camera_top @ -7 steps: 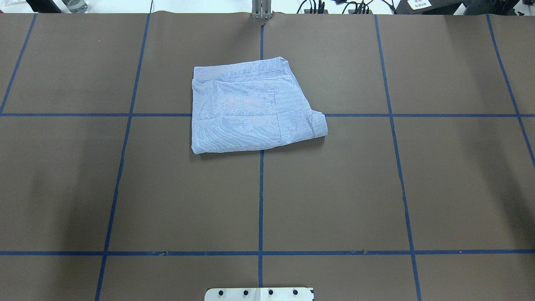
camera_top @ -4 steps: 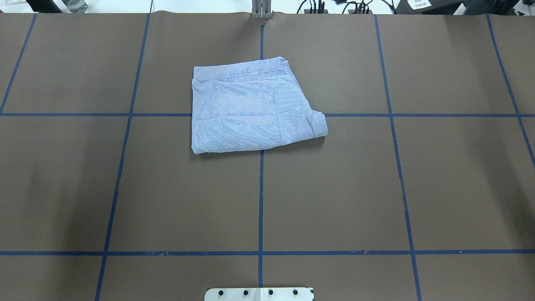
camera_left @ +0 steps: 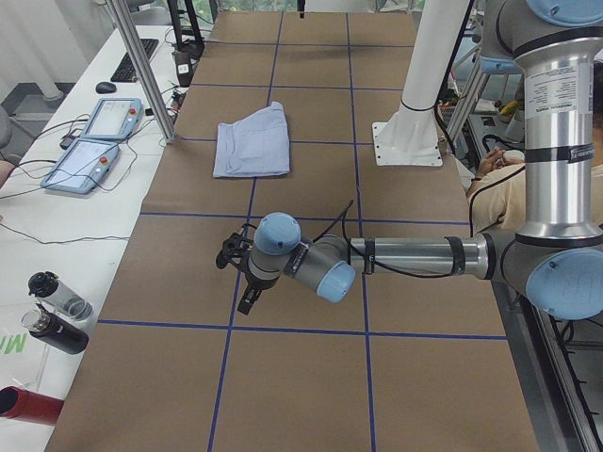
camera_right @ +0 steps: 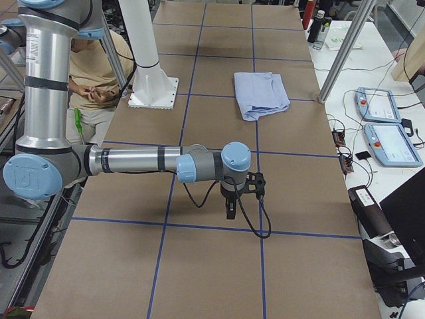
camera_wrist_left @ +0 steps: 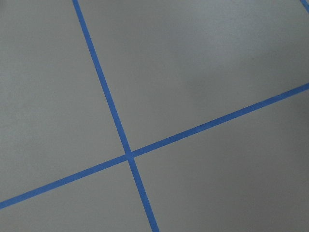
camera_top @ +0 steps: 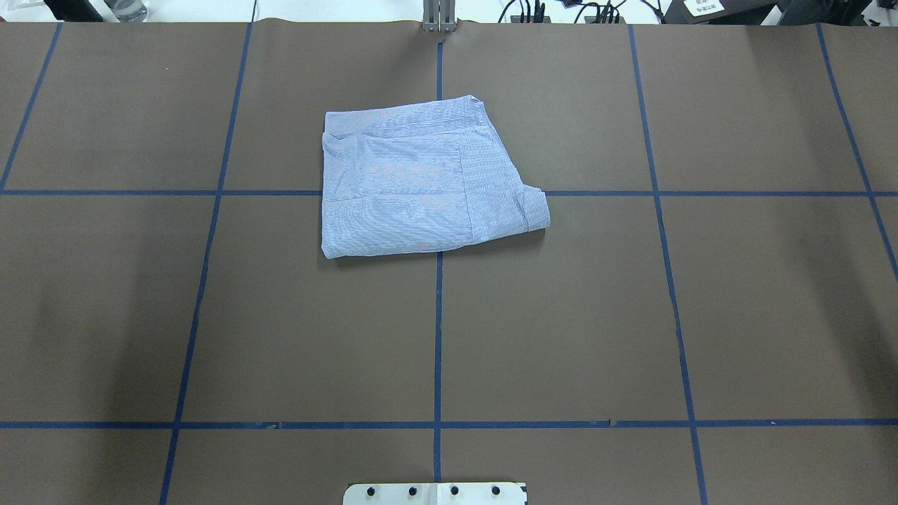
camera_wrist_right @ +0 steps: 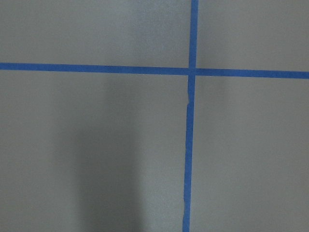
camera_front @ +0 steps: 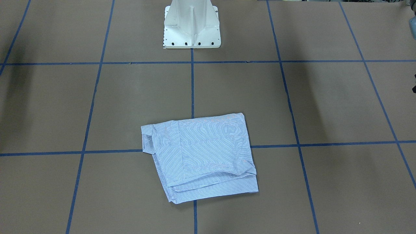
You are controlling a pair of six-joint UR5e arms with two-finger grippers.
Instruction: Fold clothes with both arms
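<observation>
The clothes are one light blue-and-white striped shirt [camera_top: 421,182], folded into a compact rectangle near the table's far centre. It also shows in the front-facing view [camera_front: 201,156] and both side views [camera_left: 252,141] [camera_right: 261,93]. Nothing touches it. My left gripper [camera_left: 237,273] hovers low over bare table far from the shirt; I cannot tell whether it is open or shut. My right gripper [camera_right: 240,194] hangs the same way at the other end, state also unclear. Both wrist views show only brown table and blue tape.
The white pedestal base [camera_front: 191,26] stands at the table's near edge. Teach pendants [camera_left: 94,141] and bottles [camera_left: 52,311] lie on the white side bench past the brown mat. A metal post [camera_right: 345,46] rises at the mat's edge. A seated person [camera_right: 99,73] is behind the robot.
</observation>
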